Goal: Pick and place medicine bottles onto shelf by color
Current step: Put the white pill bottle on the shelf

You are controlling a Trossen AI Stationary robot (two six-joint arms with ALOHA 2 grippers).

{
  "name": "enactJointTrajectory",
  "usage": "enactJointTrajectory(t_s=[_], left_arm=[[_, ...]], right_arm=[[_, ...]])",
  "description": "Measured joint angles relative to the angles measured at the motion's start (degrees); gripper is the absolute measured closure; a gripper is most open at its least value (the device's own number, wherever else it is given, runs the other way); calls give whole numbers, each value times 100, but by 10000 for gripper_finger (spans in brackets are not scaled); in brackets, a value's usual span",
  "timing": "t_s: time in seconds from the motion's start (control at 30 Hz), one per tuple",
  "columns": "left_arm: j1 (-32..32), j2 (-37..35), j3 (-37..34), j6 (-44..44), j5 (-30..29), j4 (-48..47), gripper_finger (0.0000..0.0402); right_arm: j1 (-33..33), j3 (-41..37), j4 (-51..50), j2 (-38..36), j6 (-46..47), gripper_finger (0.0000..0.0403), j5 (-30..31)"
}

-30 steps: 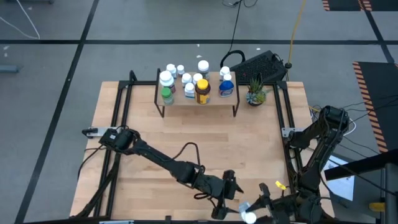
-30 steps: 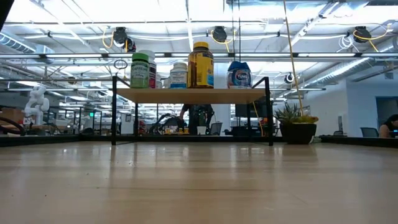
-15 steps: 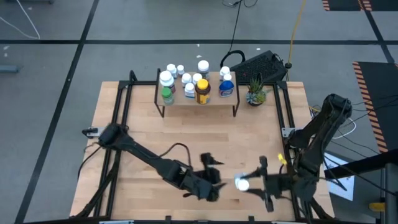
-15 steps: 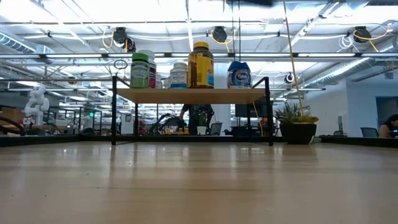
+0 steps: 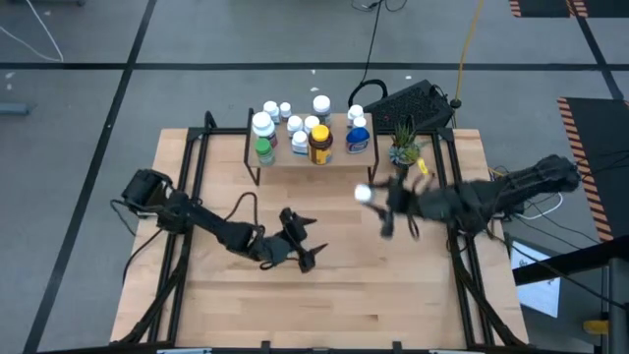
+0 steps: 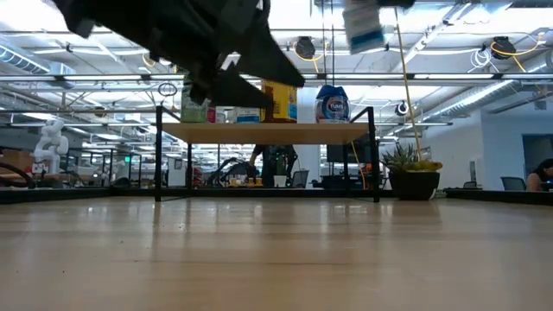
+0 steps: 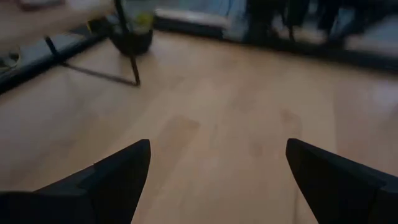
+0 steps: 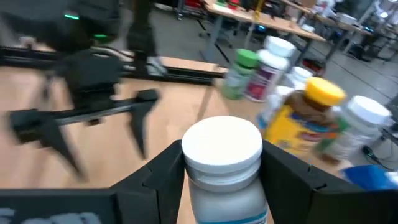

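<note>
My right gripper is shut on a white medicine bottle with a white cap, high over the table, near the shelf's right end. The bottle also shows in the right wrist view and in the low view. The shelf stands at the far edge on thin black legs. On it stand several bottles: white, green, amber and blue. My left gripper is open and empty over the table's middle; its fingers show wide apart in the left wrist view. My right gripper pinches the white bottle between its two fingers, on the body's sides just below the cap. The fingers come about level from the table's right side. The bottle is lifted clear of the table, cap up, roughly upright.
A small potted green plant stands just right of the shelf, close to my right gripper. A dark object lies beyond the far edge. Black frame rails run along the table's left and right sides. Bare wood lies toward the near edge.
My right gripper has risen from the near edge and gone toward the far edge and the shelf, carrying the white bottle clear of the table. My left gripper has gone from the near edge toward the table's middle and left.
</note>
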Motion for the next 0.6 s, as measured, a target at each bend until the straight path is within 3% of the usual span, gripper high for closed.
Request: enactJointTrajectory(t_s=[0.3,0.6], left_arm=[[317,472,-198,243,11,1232,25],[421,509,-194,483,372,1450,25]], right_arm=[[-2895,-182,567,131,-825,228,-2971],[-4356,-1191,2232,399,-1089,228,-4740]])
